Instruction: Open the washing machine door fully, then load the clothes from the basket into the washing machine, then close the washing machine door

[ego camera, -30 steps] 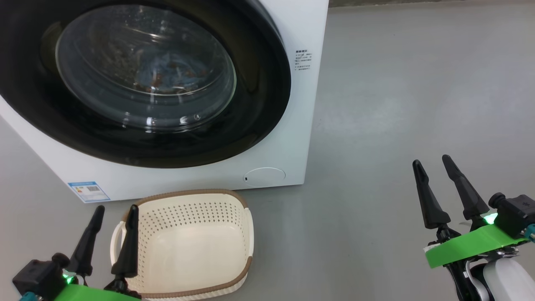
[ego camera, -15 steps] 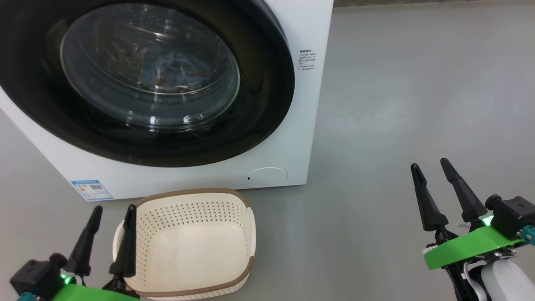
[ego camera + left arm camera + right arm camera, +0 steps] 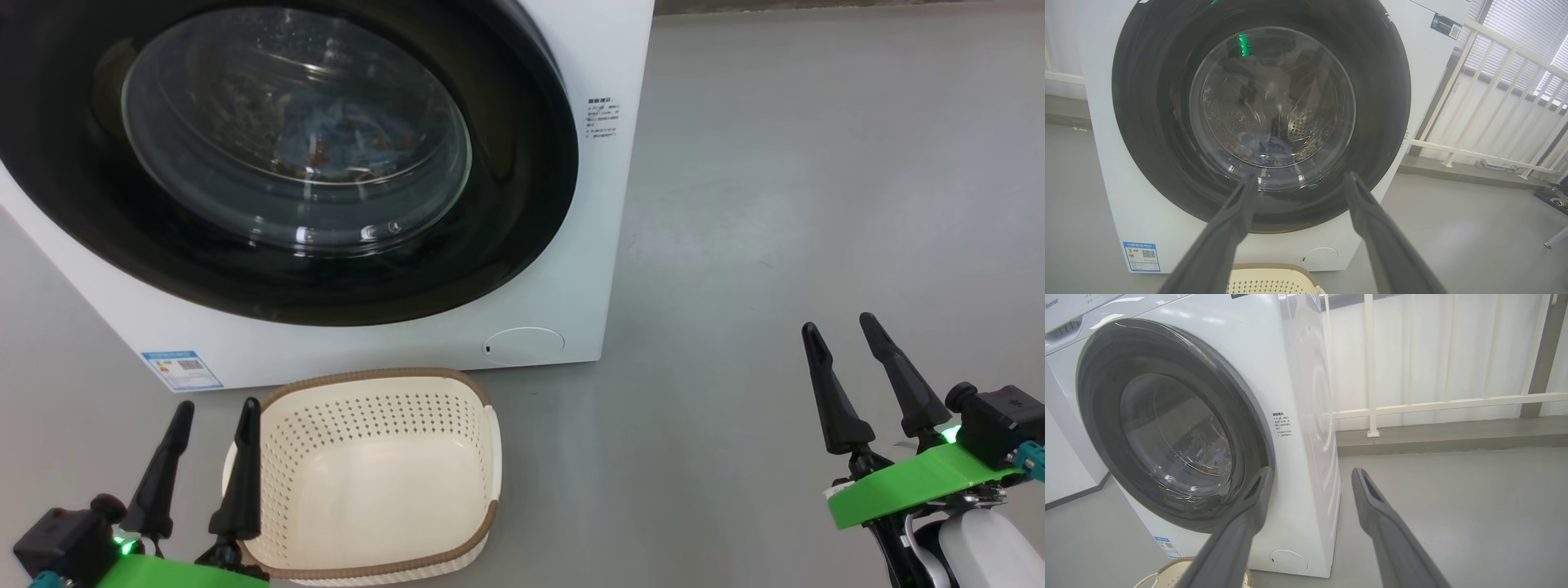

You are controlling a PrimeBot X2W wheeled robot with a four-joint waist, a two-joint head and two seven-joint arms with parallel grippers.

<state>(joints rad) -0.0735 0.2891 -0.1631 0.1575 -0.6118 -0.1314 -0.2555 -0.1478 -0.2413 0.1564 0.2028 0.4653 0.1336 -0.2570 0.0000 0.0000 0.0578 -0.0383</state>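
1. Left gripper (image 3: 219, 404): low at the left of the head view, fingers pointing up, jaws spread with nothing between them. Its right finger overlaps the left end of the basket in that view; whether they touch cannot be told.
2. Right gripper (image 3: 837, 320): low at the right, over bare grey floor (image 3: 816, 204), well apart from the basket. Jaws spread, holding nothing.
3. Basket (image 3: 375, 376): stands on the floor just in front of the washing machine (image 3: 608, 245), with only its cream bottom showing inside.
4. Low on the machine front: blue label sticker (image 3: 181, 370) at the left, round white cap (image 3: 523, 345) at the right.
5. Washing machine door (image 3: 514, 204): lies flush against the front.
6. Clothes (image 3: 343, 147): blue fabric with orange-brown print lies at the bottom of the drum (image 3: 1306, 130), seen through the door glass.
7. White railing (image 3: 1474, 155): stands beyond the machine.

Change from the earlier frames: the whole head view has shifted slightly, so the camera has moved. The right gripper sits a little lower in the picture. Jaw spread, basket position and door position are unchanged.
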